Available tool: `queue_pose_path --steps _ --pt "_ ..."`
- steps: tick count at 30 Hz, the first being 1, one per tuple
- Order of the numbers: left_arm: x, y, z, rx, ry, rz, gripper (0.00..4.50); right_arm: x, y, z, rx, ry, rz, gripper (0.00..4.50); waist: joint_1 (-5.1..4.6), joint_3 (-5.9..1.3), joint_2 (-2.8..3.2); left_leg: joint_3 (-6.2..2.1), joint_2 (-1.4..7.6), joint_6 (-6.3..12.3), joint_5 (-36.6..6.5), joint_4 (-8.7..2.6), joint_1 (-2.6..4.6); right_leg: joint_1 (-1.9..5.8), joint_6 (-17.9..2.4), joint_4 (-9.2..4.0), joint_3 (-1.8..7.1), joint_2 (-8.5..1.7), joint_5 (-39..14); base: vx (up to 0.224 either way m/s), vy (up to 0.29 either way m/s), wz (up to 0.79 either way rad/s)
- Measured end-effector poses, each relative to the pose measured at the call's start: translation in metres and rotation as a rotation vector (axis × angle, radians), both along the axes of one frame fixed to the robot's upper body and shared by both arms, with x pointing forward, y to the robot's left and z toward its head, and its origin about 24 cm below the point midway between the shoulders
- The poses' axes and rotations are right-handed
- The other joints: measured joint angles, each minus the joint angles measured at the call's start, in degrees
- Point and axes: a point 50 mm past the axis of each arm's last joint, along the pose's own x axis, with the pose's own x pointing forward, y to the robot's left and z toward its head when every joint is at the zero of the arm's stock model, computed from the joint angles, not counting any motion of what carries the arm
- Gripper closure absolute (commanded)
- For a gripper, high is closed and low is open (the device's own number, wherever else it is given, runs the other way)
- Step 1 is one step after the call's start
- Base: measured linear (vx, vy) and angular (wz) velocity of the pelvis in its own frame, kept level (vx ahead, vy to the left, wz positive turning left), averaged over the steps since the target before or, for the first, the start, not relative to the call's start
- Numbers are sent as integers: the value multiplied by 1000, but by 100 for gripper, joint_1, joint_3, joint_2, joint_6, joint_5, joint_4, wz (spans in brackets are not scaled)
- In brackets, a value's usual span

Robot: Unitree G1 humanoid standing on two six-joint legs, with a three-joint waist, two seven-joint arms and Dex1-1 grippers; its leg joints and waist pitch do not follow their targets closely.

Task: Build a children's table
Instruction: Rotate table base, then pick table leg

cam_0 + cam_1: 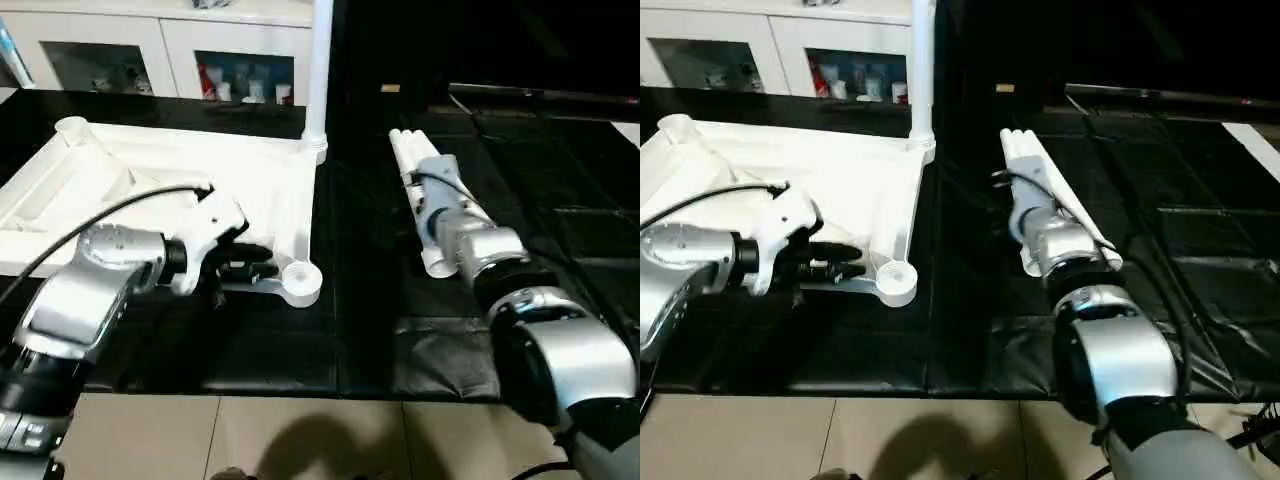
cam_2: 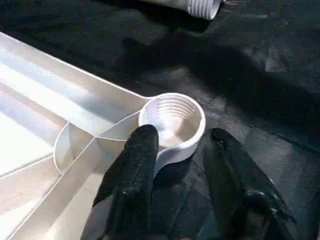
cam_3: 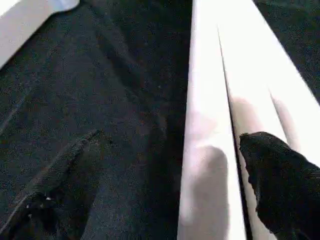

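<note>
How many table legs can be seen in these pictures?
At least 3: one leg stands upright in the tabletop's far corner; a bundle of at least two lies on the black mat, under the right arm, which may hide more.

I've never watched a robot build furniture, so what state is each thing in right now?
Table top: upside down, ribbed side up.
Standing leg: upright in the far corner socket.
Near corner socket: empty, threaded inside.
Loose legs: lying bundled on the black mat.
Left gripper: fingers apart, at the near socket.
Right gripper: open wide over the loose legs.
</note>
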Motion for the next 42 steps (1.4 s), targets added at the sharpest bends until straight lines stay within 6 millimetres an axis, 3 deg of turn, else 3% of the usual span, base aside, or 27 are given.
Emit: queue_pose_path --steps 8,18,19,26,31,42 --pt "-1 -1 0 3 9 -1 190 -5 -3 -11 9 65 -23 0 5 2 3 -3 0 -1 0 19 -1 -1 0 21 0 -1 0 0 0 0" --pt "-1 -2 -1 2 13 -7 123 -8 -11 -15 14 140 -37 0 4 2 3 -4 0 -1 0 22 -1 -1 0 24 0 -1 0 0 0 0" --pt "-1 -2 -1 3 16 -10 97 -8 -11 -15 17 149 -34 0 4 2 3 -3 0 -1 0 22 -1 -1 0 24 0 -1 0 0 0 0" --pt "-4 -7 -1 0 21 -37 39 -9 -11 -13 49 200 -5 0 6 2 3 -4 0 -1 0 22 -1 -1 0 26 -1 -1 0 0 0 0" --pt "-4 -7 -1 0 24 -39 0 -12 -10 -16 74 237 29 46 9 2 2 -2 0 -1 0 23 -2 -1 0 26 -1 -1 0 0 0 0" --pt "-4 -9 -2 -1 31 -46 0 -16 -11 -23 93 282 36 140 21 1 2 -2 0 -1 0 24 -2 -1 -1 27 -2 -1 0 0 0 0"
